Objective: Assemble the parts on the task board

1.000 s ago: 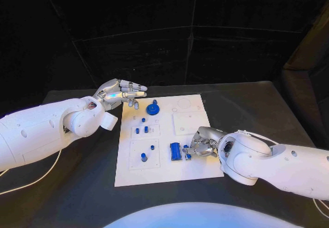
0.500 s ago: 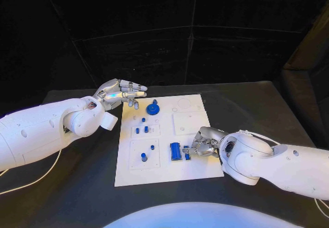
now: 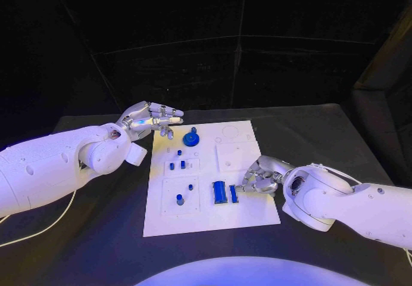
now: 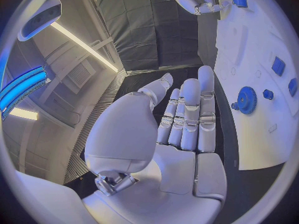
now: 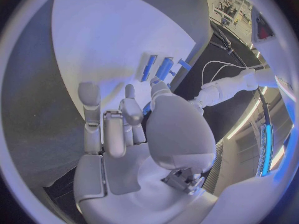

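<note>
Beside right hand (image 3: 260, 178): blue part (image 3: 233, 193).

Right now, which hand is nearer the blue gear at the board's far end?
Left. The left hand hovers open just off the task board's far left corner, beside the blue gear. The right hand is at the near right edge, fingers by the blue blocks.

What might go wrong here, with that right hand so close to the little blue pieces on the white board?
The right hand sits at the task board edge, its fingers right beside two blue blocks lying flat; a small slip could knock them out of place or nudge the board itself. It holds nothing. The left hand hovers open near the blue gear, and could bump it if it drops.
</note>
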`<action>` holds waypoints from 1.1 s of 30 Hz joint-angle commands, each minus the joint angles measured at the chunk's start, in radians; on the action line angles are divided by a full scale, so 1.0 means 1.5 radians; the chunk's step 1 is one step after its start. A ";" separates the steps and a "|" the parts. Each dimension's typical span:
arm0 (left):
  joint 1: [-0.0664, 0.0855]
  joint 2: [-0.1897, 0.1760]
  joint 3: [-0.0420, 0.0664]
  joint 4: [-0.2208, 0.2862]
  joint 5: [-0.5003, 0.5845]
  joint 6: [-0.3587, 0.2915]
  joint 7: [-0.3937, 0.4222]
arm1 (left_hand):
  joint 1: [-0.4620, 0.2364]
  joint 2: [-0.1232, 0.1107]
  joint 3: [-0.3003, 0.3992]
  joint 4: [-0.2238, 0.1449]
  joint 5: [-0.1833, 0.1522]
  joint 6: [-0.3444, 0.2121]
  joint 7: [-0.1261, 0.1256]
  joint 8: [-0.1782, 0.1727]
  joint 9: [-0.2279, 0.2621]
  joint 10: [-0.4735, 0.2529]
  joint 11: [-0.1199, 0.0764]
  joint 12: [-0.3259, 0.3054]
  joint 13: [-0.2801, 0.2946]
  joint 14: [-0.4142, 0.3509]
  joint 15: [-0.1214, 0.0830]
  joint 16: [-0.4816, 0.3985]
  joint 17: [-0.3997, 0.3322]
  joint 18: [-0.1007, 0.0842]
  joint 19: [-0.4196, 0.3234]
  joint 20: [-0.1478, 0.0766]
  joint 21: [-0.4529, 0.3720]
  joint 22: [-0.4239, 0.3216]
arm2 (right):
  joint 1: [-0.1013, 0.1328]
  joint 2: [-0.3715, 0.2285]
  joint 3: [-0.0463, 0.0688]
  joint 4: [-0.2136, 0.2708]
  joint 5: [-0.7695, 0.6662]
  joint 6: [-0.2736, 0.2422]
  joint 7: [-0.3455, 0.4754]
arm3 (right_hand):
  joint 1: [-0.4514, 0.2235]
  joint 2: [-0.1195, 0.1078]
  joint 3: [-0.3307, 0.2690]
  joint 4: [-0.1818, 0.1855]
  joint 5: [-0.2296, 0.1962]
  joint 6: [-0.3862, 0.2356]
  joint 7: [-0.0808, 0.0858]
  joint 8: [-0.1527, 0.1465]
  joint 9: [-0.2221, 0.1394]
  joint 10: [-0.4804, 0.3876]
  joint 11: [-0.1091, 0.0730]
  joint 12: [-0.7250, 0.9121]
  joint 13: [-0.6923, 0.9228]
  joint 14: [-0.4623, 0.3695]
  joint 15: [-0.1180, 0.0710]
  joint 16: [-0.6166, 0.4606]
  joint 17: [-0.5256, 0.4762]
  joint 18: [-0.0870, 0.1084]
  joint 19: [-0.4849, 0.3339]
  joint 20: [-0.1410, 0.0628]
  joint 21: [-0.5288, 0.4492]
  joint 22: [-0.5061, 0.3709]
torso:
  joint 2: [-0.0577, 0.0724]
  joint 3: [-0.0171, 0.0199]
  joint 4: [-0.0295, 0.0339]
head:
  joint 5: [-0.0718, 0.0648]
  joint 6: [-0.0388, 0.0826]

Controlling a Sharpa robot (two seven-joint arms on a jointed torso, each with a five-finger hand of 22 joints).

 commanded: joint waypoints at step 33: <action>-0.026 0.117 0.001 -0.163 0.135 -0.137 0.108 | -0.321 0.067 -0.084 0.046 -0.036 -0.227 -0.058 -0.073 -0.045 -0.228 -0.006 -0.209 -0.055 -0.381 0.046 -0.591 -0.335 -0.033 -0.463 0.040 -0.408 -0.320 | 0.078 0.223 0.026 -0.486 0.675 0.016 0.653 | -0.182 0.077 0.035 -0.156 -0.121 -0.253 0.029 -0.145 -0.211 -0.429 0.061 -0.695 -0.799 -0.475 0.046 -0.965 -0.867 -0.014 -0.419 0.082 -0.611 -0.461 | -0.058 -0.0046 0.0081 | -0.008 0.120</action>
